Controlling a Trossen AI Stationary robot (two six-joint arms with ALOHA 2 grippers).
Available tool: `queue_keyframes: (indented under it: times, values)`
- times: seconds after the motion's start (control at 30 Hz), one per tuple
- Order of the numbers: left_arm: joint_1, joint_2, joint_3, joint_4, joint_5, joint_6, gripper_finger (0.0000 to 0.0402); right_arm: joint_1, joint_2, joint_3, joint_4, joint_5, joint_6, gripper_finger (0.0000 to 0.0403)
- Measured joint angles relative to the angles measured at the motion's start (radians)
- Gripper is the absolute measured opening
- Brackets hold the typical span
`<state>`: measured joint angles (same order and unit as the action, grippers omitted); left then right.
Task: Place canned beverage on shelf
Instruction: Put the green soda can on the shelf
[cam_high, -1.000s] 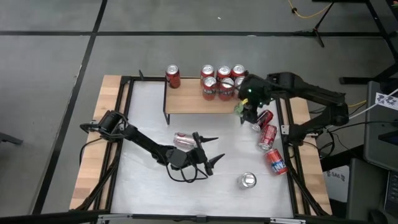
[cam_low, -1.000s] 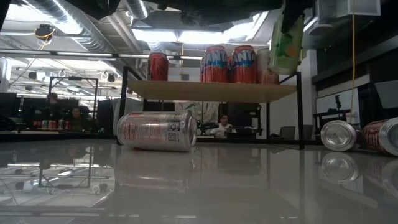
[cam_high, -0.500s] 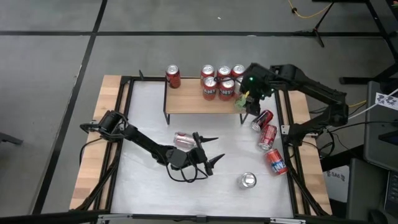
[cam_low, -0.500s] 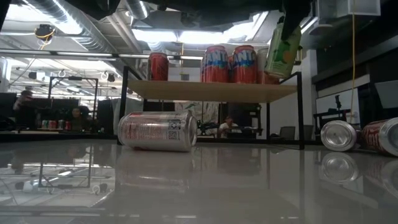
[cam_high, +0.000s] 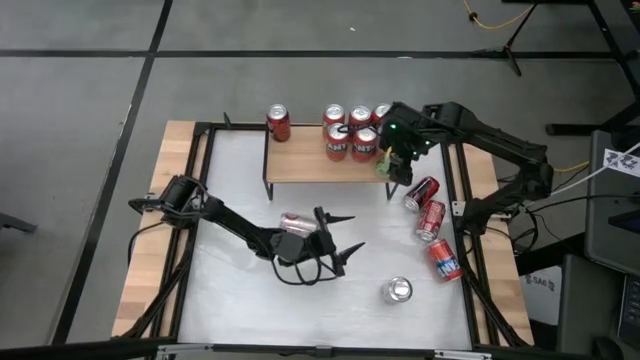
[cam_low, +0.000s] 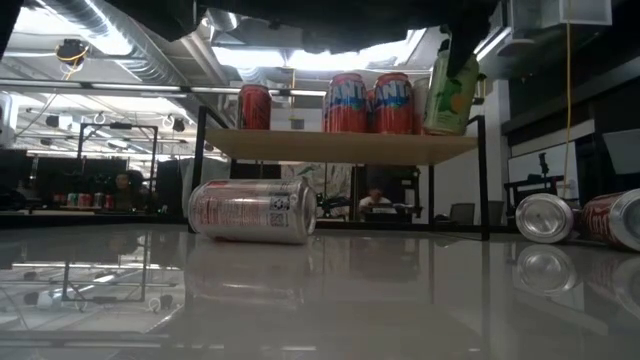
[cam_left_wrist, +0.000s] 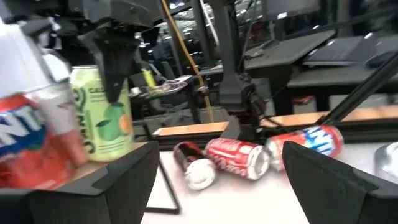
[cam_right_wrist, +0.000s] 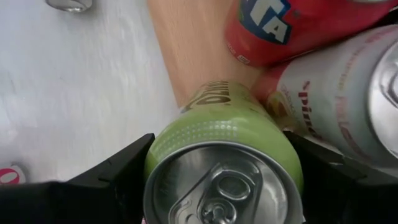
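The right gripper (cam_high: 391, 162), upper right of centre in the high view, is clamped on a green can (cam_right_wrist: 224, 162) with a finger on each side of it. In the low view the green can (cam_low: 450, 92) sits slightly tilted at the right end of the shelf (cam_low: 340, 146), its base on or just above the plank, beside the red cans (cam_low: 368, 102) standing there. The left gripper (cam_high: 336, 238), in the lower middle of the high view, hovers with its fingers spread wide and holds nothing; a silver can (cam_high: 296, 223) lies on its side just behind it. More red cans (cam_high: 430, 220) lie along the table's (cam_high: 230, 300) right edge
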<state>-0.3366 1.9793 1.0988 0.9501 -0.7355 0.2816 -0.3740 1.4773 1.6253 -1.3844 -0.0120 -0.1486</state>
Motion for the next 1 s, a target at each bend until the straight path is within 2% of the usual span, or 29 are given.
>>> queue_keyframes:
  times: [0.17,0.27,0.6,1.0]
  values:
    - [0.022,0.000,0.000,0.000,0.085,-0.093,0.0333,0.000,0.015,0.000,0.001,0.000,0.001,0.0303]
    - [0.029,0.000,0.000,0.000,0.109,-0.097,0.0333,0.000,0.018,0.001,0.001,0.000,0.001,0.0307]
    - [0.030,0.000,0.000,0.000,0.122,-0.097,0.0333,0.000,0.019,0.000,0.004,0.002,0.001,0.0335]
    - [0.030,0.000,0.000,0.000,0.121,-0.098,0.0333,0.000,0.021,-0.002,0.009,0.036,0.000,0.0337]
